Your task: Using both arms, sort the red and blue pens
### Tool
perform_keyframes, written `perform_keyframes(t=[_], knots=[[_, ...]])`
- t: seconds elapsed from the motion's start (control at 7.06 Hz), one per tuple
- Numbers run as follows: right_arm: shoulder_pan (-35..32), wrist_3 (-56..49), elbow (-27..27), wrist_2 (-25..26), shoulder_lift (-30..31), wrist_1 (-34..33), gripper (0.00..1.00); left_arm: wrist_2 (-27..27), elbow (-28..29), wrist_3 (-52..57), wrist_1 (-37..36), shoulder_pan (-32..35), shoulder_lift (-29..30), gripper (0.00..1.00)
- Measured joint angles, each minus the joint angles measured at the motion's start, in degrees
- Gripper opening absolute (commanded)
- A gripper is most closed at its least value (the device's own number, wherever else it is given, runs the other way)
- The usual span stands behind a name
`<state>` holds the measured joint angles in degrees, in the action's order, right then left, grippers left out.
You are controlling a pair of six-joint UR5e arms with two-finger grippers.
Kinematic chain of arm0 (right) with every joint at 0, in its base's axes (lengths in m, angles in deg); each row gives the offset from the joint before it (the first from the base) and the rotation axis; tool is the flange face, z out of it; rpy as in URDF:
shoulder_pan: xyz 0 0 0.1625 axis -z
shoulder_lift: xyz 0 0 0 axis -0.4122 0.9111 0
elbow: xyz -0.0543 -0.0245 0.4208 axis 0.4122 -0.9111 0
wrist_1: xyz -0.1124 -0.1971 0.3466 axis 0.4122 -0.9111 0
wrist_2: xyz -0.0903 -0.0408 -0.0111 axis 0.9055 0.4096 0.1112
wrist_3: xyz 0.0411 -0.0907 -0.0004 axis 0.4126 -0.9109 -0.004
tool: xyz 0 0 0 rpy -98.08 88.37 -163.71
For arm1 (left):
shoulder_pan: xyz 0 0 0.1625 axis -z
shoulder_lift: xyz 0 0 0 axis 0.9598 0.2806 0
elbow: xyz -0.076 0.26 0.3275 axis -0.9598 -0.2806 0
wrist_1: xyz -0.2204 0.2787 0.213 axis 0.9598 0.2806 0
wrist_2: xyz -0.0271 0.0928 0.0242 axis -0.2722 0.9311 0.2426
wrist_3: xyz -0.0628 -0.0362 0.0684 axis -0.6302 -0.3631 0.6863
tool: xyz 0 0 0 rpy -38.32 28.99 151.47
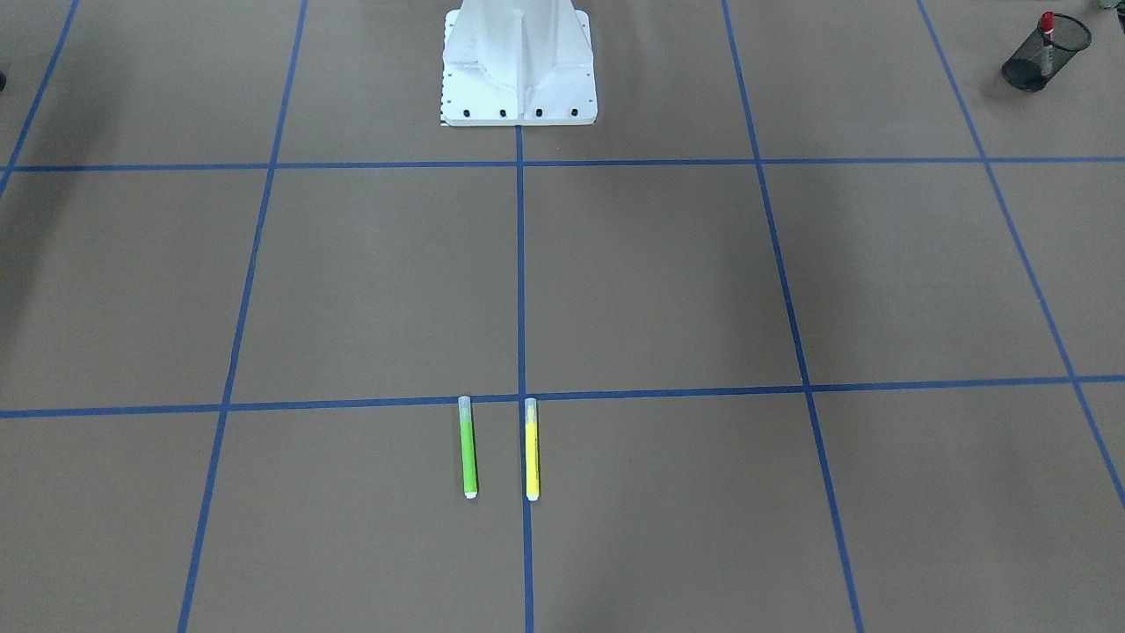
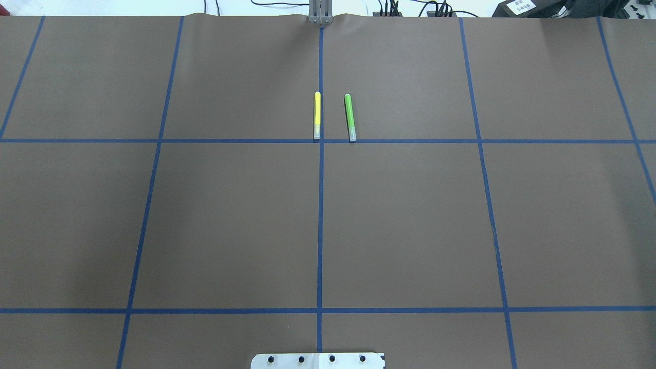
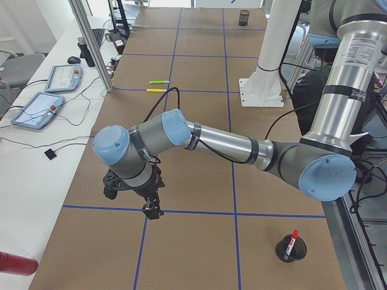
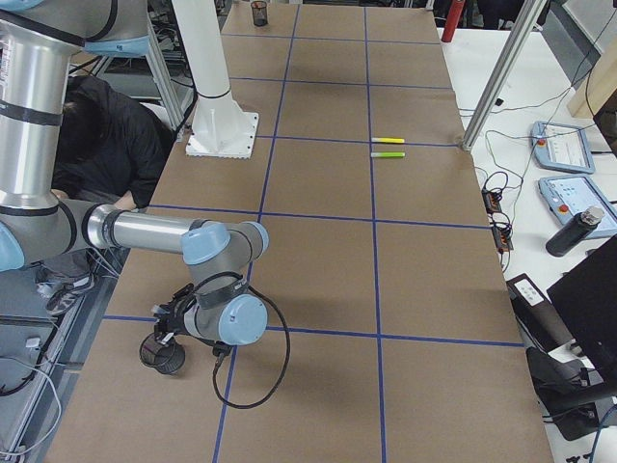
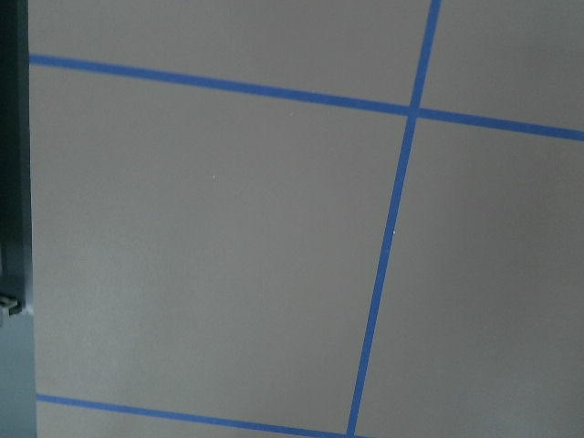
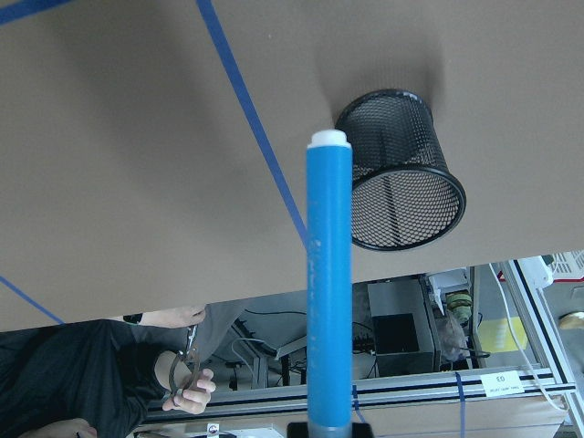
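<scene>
Your brown paper table [image 2: 230, 220] carries a blue tape grid [image 2: 320, 230]. At twelve o'clock: a slim yellow plastic pen [image 2: 317, 115], a slim green plastic pen [image 2: 349, 117]. The slim blue plastic pen [image 6: 328, 274] is white-tipped; the round wire-mesh cup [image 6: 401, 196], black.

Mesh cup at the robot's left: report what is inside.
One red-capped marker leans inside the black mesh cup, its cap above the rim. The cup's floor is hidden by the mesh wall.
</scene>
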<state>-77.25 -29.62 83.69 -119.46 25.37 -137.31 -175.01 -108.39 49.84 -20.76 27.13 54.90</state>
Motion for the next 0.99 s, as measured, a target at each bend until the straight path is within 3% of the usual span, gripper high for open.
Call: perform_keyframes(t=[0.99], knots=[[-0.36, -1.60, -13.82, -1.25, 1.02, -0.32, 0.00, -3.52, -5.03, -0.03, -0.23, -1.25, -0.87, 1.00]])
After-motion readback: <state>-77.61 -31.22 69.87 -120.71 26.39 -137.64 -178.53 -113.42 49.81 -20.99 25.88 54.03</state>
